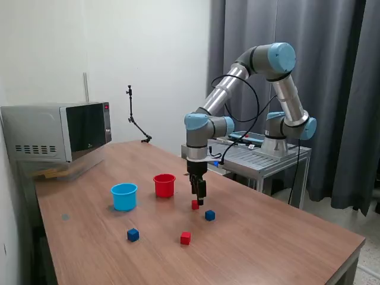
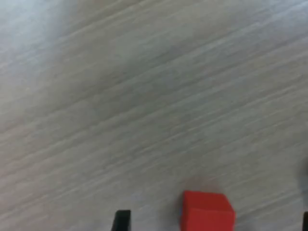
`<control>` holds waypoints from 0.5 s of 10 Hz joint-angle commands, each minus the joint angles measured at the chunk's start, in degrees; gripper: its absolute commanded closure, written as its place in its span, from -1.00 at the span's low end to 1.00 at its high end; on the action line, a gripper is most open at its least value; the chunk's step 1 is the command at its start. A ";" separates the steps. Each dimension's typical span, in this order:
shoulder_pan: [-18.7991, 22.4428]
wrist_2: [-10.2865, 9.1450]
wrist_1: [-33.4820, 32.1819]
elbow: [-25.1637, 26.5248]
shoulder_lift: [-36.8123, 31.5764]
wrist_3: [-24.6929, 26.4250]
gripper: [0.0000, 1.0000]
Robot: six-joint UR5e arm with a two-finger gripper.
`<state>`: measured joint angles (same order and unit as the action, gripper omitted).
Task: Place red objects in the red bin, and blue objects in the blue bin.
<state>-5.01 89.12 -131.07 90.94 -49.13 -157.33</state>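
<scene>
On the wooden worktop [image 1: 249,237] the near red cube [image 1: 195,204] sits just beside a blue cube, and I'd centre my gripper [image 1: 199,200], jaws parted and empty, squarely over it before lowering to grasp.

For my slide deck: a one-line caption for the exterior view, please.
UR5e gripper poised just above a red cube, with red cup and blue cup waiting nearby.
</scene>
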 commanded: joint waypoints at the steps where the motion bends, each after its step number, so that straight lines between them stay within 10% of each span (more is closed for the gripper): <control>1: 0.79 -0.61 -0.32 -1.11 0.88 0.01 -1.00; 5: 0.79 -0.71 -0.50 -1.03 1.15 0.01 -1.00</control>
<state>-4.25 88.46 -131.49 89.89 -48.11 -157.32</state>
